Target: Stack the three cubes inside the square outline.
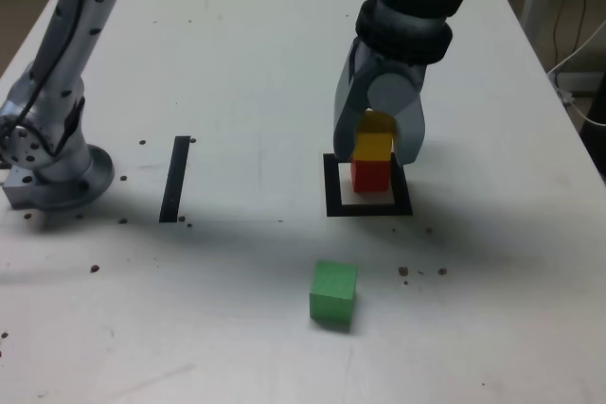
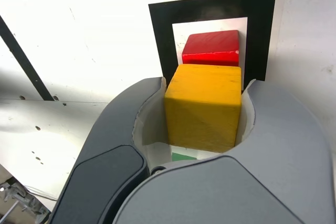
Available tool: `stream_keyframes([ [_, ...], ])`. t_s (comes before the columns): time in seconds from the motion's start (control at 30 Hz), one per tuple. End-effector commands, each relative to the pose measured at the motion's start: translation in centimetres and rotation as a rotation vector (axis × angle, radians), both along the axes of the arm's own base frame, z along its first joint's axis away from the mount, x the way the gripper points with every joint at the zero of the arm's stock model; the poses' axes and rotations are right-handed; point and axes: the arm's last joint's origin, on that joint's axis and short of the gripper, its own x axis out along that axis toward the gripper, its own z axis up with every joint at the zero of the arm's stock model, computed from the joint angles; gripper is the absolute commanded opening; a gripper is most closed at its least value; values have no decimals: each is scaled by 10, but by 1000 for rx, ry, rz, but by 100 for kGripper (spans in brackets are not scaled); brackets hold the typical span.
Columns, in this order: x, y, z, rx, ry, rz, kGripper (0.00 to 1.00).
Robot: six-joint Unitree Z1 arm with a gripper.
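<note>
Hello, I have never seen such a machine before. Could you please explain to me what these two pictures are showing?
The machine is a single robot arm with a gripper at its end. One picture comes from a camera standing off the arm; the other comes from a camera on its wrist, looking past the gripper.

On the white table are a black square outline, a straight black strip and a green cube, outside the outline. A red cube sits inside the outline.

The gripper holds a yellow cube between its two jaws. In the outside view it appears just above the red one; whether they touch, I cannot tell.
</note>
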Motion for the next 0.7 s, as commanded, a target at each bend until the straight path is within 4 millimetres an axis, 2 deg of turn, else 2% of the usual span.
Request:
stream_keyframes([
  [0.0, 2, 1, -3, -2, 2, 5, 28],
  [0.37, 5, 2, -8, -12, 9, 3, 28],
  [0.43, 5, 2, -9, -13, 10, 2, 32],
  [0.5, 5, 2, -10, -15, 11, -1, 42],
  [0.67, 6, 3, -14, -19, 9, -12, 88],
])
